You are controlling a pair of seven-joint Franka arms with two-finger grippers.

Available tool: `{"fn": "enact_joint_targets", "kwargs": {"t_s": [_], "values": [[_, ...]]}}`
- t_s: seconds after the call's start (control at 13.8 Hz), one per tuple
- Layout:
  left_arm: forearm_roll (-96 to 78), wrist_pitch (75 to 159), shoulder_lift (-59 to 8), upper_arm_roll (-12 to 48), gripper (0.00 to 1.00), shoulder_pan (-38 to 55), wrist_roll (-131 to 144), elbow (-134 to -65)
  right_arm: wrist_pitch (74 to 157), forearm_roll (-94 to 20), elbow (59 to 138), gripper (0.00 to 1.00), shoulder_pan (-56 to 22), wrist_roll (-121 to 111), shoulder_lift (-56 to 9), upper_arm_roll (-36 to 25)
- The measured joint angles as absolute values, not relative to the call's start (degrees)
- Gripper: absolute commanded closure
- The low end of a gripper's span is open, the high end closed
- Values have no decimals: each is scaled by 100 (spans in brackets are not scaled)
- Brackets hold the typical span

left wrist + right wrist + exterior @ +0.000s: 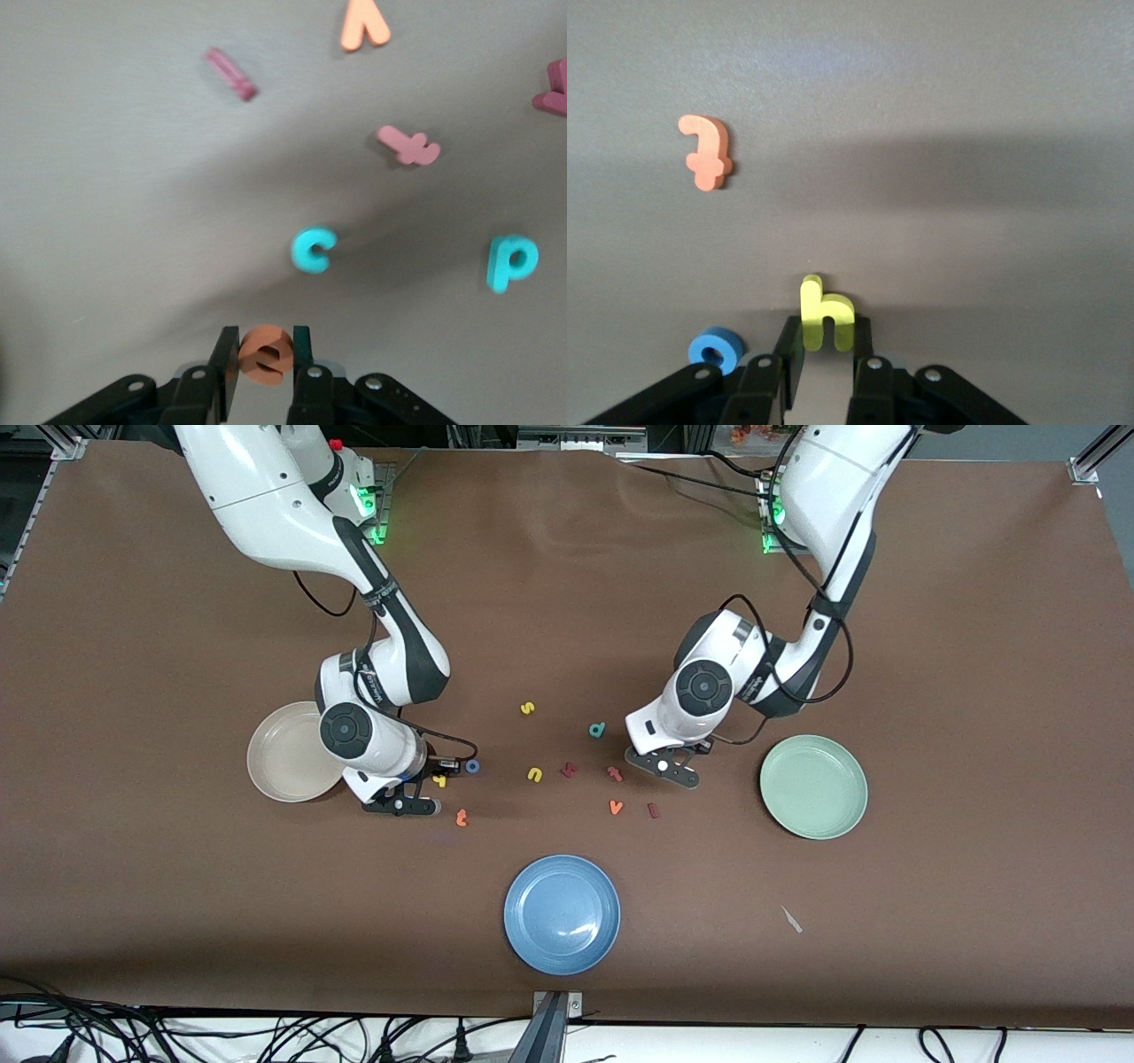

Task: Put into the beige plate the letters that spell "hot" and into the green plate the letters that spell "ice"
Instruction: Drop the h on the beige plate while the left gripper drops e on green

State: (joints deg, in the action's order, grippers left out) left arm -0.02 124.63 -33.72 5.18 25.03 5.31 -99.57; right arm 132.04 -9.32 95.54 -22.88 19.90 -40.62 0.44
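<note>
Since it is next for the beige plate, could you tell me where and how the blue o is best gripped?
Judging by its pose, come straight down on the blue o: it lies flat on the table, so pinch across the ring's outer edges, or one wall through the hole.

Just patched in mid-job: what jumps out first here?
Both claws are down among the scattered letters. The left claw pinches the orange "e", beside the green plate; the right claw grips the yellow "h" beside the beige plate.

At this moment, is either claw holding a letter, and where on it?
Both are. The left claw pinches the orange "e" across its two sides. The right claw grips the yellow "h" at the lower ends of its legs.
</note>
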Motion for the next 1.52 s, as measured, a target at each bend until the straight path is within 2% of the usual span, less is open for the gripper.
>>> {"fn": "enact_joint_targets", "kwargs": {"t_s": [0.36,0.72,0.94,1.01,1.08,1.16,1.37,1.44,1.52], "values": [[19,12086,-3128,453,100,1520,-971,-9973,12381,-930,9181,75,-2022,1575,-3909,-160],[436,12087,-3221,452,100,960,-1515,-10022,11247,-933,9191,76,-1940,203,-3512,-1212],[477,12122,-3408,449,98,878,-1513,-10027,11202,-966,9509,75,-1886,-426,-3331,-1590],[477,12158,-3472,445,94,847,-1510,-10030,11392,-977,9733,75,-1884,-568,-3277,-1646],[478,12243,-3540,444,75,789,-1510,-10035,11671,-981,10022,75,-1884,-681,-3190,-1676],[478,12340,-3612,442,1,721,-1510,-10039,11988,-985,10356,75,-1886,-789,-3068,-1697],[479,12421,-3695,445,0,624,-1525,-10030,12589,-1013,11168,72,-1887,-961,-2591,-1788],[479,12415,-3685,458,0,625,-1525,-10006,12672,-1098,11301,65,-1887,-975,-2471,-1802],[479,12395,-3655,485,0,631,-1524,-9982,12795,-1209,11417,28,-1888,-990,-2384,-1803]]}}
